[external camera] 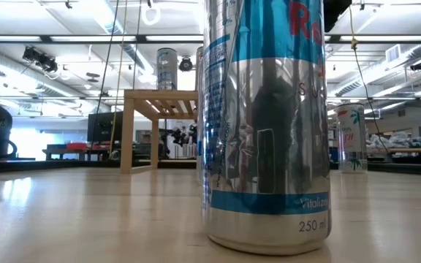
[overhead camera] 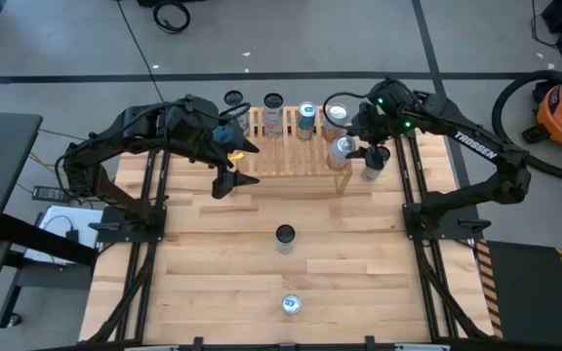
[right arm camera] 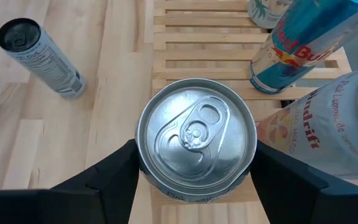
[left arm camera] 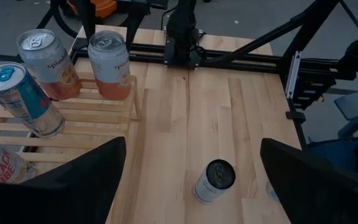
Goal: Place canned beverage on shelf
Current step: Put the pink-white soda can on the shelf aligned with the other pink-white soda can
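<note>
Can gripped at right end of wooden shelf (overhead camera: 291, 156).
Left gripper (overhead camera: 230, 168) hovering off shelf's left end, jaws wide, nothing held. Four cans upright on slats. Right gripper (right arm camera: 194, 165) clamped on silver can (right arm camera: 196, 142) at shelf's right edge. Black-topped can (overhead camera: 285, 237) mid-table; blue-topped can (overhead camera: 292, 305) near edge.

Blue-silver can (external camera: 267, 124); light wood shelf (overhead camera: 296, 151) (slatted); black-topped can (overhead camera: 285, 235).

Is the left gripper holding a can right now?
No: the left gripper stands open with nothing between its fingers, and the dark-topped can stands on the table beyond it.
</note>
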Controlling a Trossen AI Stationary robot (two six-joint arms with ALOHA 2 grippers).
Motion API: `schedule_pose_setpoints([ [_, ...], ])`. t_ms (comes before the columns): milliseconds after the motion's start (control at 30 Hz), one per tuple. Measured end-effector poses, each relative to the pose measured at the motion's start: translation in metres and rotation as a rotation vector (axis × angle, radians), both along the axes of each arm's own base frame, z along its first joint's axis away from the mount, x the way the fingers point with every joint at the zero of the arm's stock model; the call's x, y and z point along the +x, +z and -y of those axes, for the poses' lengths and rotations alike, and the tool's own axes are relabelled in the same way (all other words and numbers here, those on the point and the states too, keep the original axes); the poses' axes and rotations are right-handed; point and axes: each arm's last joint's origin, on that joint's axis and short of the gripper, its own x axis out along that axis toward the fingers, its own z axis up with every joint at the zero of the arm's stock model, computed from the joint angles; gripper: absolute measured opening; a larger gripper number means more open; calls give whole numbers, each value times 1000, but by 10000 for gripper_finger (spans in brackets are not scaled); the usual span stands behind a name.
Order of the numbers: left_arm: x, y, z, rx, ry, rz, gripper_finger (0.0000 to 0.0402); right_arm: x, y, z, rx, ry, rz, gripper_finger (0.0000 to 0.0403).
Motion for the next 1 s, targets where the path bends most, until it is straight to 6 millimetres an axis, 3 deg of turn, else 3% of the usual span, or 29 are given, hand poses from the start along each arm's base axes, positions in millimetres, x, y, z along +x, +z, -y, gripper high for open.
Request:
schedule_pose_setpoints([
  [200, 0, 0, 0, 0, 0, 0, 373, 0, 0, 0, 0, -1, 1, 282],
  [500, 0, 0, 0, -1, 1, 0, 373, 0, 0, 1, -2, -1, 3, 320],
  [1000, 0, 0, 0, -1, 1, 0, 373, 2, 0, 2, -49, -25, -9, 336],
])
